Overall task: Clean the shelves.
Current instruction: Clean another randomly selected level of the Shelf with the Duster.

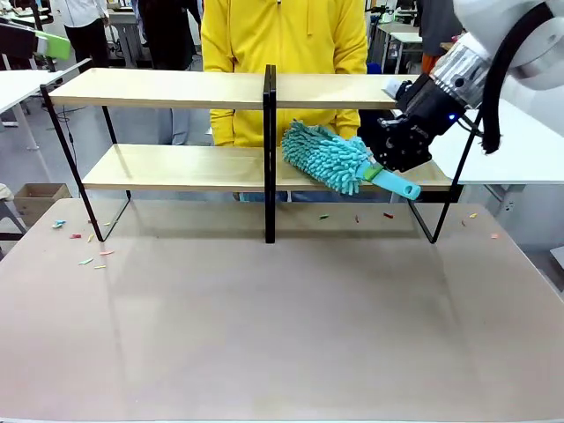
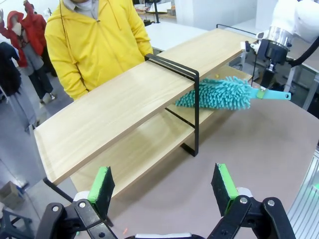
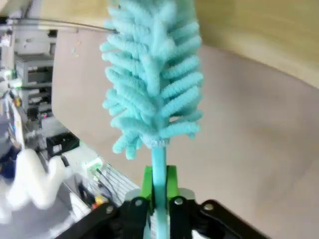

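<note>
From the front view I had the right gripper (image 1: 394, 150) clamped tight on the handle of the teal duster (image 1: 328, 156), whose fluffy head lay on the lower board of the shelves (image 1: 176, 167), just right of the black central upright (image 1: 269, 141). I judged the wiping to be under way on that right half; the lower left and the whole top board looked already clear, so little of the job seemed left. Coloured scraps (image 1: 88, 247) dotted the table (image 1: 282, 326) below the rack, and a person in a yellow hoodie (image 1: 282, 44) stood just behind the shelves.

In the left wrist view, the left gripper (image 2: 164, 186) hung with its green pads wide apart, holding nothing, well apart from the shelves (image 2: 119, 109). The duster (image 2: 219, 93) rested beside the upright, which I reckoned would block a straight sweep leftward.

The right wrist view had the duster's handle (image 3: 158, 169) pinched between the green pads (image 3: 171, 180), with the head (image 3: 154, 74) pointing away.
</note>
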`<action>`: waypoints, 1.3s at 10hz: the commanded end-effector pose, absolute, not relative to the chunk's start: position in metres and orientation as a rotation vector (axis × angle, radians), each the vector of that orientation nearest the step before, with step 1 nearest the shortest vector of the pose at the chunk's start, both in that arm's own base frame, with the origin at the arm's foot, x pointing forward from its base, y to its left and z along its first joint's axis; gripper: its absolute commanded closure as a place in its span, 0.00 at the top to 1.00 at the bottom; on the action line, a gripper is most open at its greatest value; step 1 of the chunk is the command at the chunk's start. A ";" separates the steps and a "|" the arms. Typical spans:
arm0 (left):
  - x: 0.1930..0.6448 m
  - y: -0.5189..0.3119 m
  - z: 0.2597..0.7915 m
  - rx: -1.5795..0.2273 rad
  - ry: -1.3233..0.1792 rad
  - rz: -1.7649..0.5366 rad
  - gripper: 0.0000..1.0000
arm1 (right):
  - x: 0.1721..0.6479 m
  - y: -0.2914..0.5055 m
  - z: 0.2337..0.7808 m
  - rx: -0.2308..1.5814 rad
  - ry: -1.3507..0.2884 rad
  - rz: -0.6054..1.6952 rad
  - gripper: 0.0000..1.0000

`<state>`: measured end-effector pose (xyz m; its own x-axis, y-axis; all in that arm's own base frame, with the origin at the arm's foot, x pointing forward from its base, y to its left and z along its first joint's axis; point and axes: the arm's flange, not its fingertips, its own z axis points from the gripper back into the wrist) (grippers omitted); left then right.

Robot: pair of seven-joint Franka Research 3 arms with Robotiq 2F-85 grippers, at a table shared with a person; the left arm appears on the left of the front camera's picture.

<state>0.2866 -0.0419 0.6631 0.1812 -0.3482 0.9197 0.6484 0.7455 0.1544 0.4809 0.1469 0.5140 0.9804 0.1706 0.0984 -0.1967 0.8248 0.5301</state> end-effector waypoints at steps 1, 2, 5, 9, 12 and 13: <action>0.286 -0.043 0.662 -0.295 -1.193 -0.707 1.00 | 0.475 0.137 0.521 0.462 -0.017 0.046 0.12; 0.286 -0.043 0.662 -0.295 -1.193 -0.707 1.00 | 0.464 0.130 0.519 0.429 0.004 -0.007 0.12; 0.286 -0.043 0.662 -0.295 -1.193 -0.707 1.00 | 0.429 0.092 0.524 0.204 0.011 -0.277 0.12; 0.286 -0.043 0.662 -0.295 -1.193 -0.707 1.00 | 0.418 0.079 0.532 0.117 -0.313 -0.303 0.12; 0.286 -0.043 0.662 -0.295 -1.193 -0.707 1.00 | 0.421 0.087 0.529 0.231 -0.267 -0.162 0.12; 0.286 -0.043 0.662 -0.295 -1.193 -0.707 1.00 | 0.422 0.086 0.526 0.272 -0.249 -0.146 0.12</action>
